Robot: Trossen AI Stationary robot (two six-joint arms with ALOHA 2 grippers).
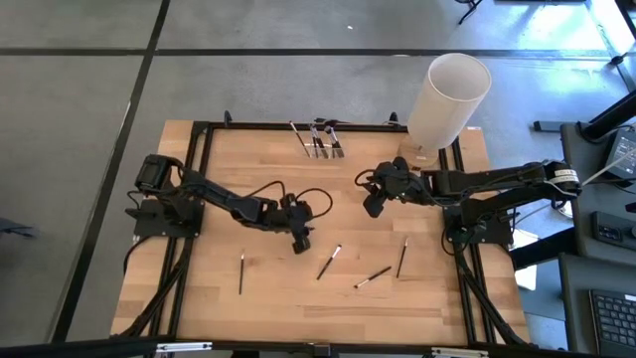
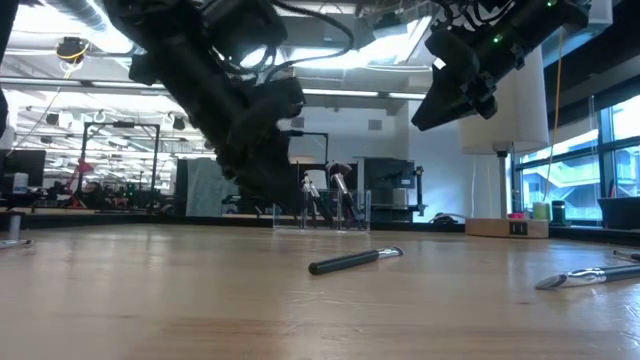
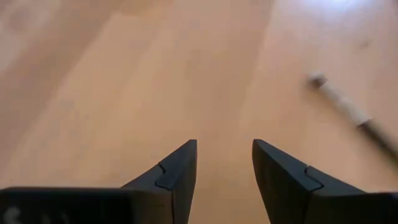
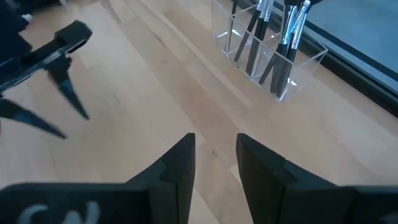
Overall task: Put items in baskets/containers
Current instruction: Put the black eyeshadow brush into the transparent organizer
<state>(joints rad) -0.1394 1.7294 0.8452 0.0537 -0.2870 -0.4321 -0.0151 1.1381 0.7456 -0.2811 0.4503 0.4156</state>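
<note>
Several thin dark makeup brushes lie flat on the wooden table: one near the left, one in the middle, and two to the right. More brushes stand in the clear holder at the far edge, which also shows in the right wrist view. My left gripper hovers open and empty over bare wood, with the middle brush just to its right. My right gripper hangs open and empty above the table, right of centre, facing the holder.
A tall white cylinder on a tan base stands at the far right corner, behind the right arm. A black frame runs round the table's edge. Bare wood lies between the holder and the loose brushes.
</note>
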